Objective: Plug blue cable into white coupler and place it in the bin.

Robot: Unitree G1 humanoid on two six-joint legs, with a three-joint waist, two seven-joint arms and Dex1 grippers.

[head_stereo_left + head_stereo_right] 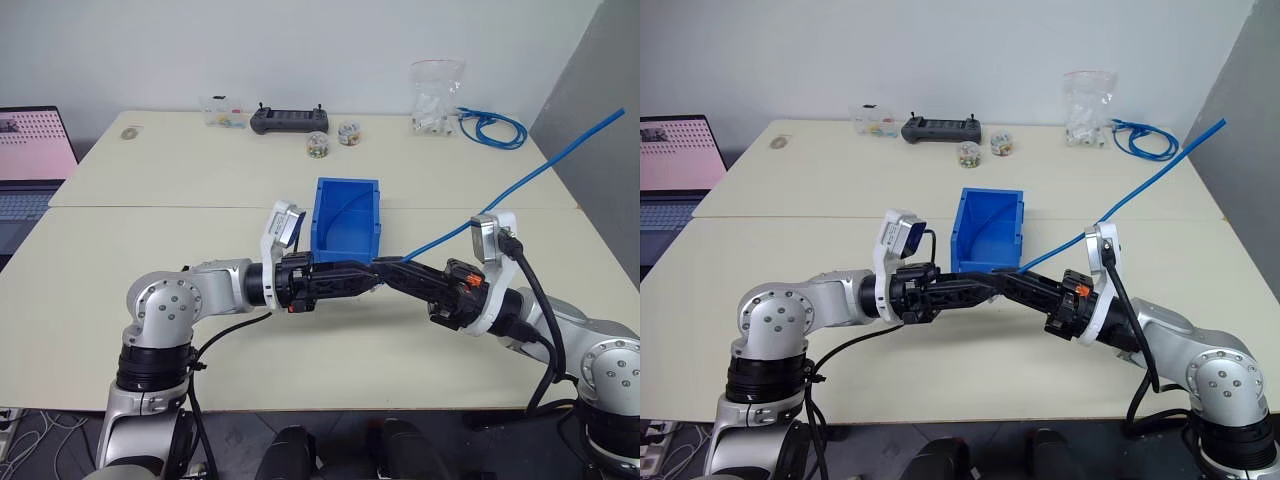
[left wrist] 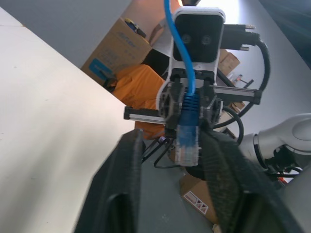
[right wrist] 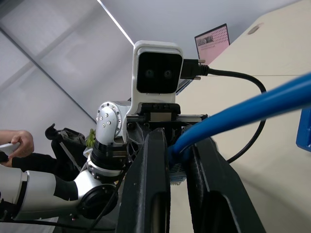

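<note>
Blue cable [image 1: 520, 185] runs up and away from the bin [image 1: 346, 215]; its clear plug sits pinched in the right gripper [image 3: 179, 160], just before the bin, between the left gripper's [image 2: 187, 160] spread fingers.

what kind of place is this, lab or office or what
Most likely a robotics lab or test workroom. Plain pale tables hold a handheld controller, a laptop, a bag of small parts and a coiled blue cable bundle, and cardboard boxes are stacked nearby.
</note>
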